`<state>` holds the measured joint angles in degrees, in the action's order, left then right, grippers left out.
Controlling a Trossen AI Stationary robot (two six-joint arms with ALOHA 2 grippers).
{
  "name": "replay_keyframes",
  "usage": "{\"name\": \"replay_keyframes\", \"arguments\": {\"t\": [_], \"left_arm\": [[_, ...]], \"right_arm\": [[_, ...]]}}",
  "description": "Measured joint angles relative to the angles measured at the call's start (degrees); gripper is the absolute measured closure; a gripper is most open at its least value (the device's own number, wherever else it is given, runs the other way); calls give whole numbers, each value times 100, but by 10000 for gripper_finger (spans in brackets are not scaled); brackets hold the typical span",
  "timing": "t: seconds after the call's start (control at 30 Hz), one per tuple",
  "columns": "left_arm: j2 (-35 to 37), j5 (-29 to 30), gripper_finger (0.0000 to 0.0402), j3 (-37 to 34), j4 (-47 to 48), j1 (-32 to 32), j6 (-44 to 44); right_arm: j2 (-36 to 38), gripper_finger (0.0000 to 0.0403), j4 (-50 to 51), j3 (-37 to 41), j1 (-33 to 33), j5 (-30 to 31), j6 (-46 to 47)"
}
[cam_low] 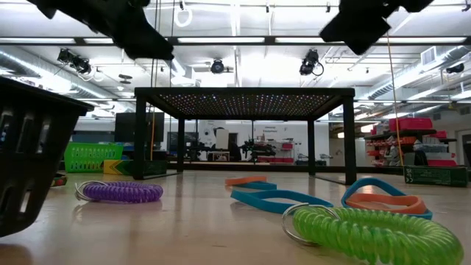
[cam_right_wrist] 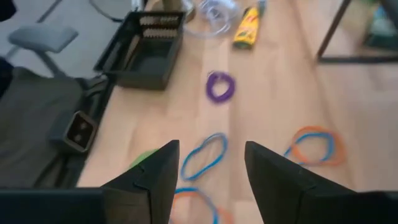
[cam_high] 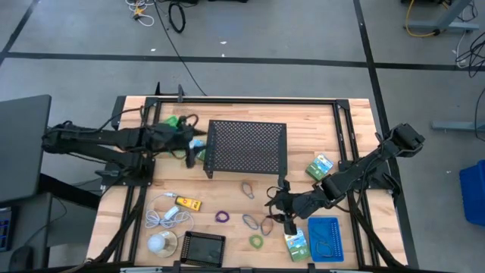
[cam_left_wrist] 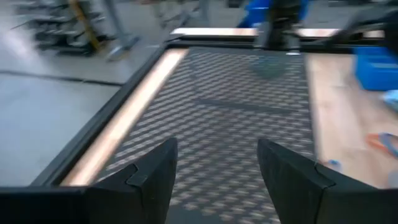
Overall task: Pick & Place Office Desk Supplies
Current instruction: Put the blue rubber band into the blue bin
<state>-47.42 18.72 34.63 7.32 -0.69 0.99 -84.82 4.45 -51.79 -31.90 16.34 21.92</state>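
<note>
Several small coloured loops lie flat on the wooden table: a purple loop (cam_high: 222, 217) (cam_right_wrist: 219, 86), a green loop (cam_high: 256, 241) (cam_low: 368, 232), a blue loop (cam_right_wrist: 204, 155) and an orange-and-blue loop (cam_right_wrist: 314, 146). A yellow block (cam_high: 188, 202) lies near the black tray (cam_high: 203, 248). One green-blue packet (cam_high: 320, 167) lies right of the black mesh stand (cam_high: 246, 148). Another packet (cam_high: 297, 243) lies beside the blue tray (cam_high: 324, 239). My right gripper (cam_high: 279, 211) (cam_right_wrist: 208, 149) hangs open above the loops near the near edge. My left gripper (cam_high: 197, 144) (cam_left_wrist: 217, 146) is open at the stand's left edge, over its mesh top.
A white coiled cable (cam_high: 167, 216) and a white ball (cam_high: 161, 243) sit at the near left. Something green (cam_high: 173, 121) lies behind the left gripper. The mesh stand stands on legs in the table's middle (cam_low: 246, 96). Bare wood shows between the stand and the loops.
</note>
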Motion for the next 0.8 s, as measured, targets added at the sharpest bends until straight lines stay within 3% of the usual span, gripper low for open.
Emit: {"name": "replay_keyframes", "arguments": {"t": [0.17, 0.37, 0.8], "left_arm": [[3, -118, 173, 0, -138, -515, 13], [3, -51, 173, 0, -277, -981, 78], [0, 73, 173, 0, -244, -1215, 88]], "right_arm": [[-157, 213, 210, -7, 50, -432, 337], [-892, 213, 298, -10, 220, -1169, 569], [-1683, 213, 1602, -950, 384, -1382, 317]]}}
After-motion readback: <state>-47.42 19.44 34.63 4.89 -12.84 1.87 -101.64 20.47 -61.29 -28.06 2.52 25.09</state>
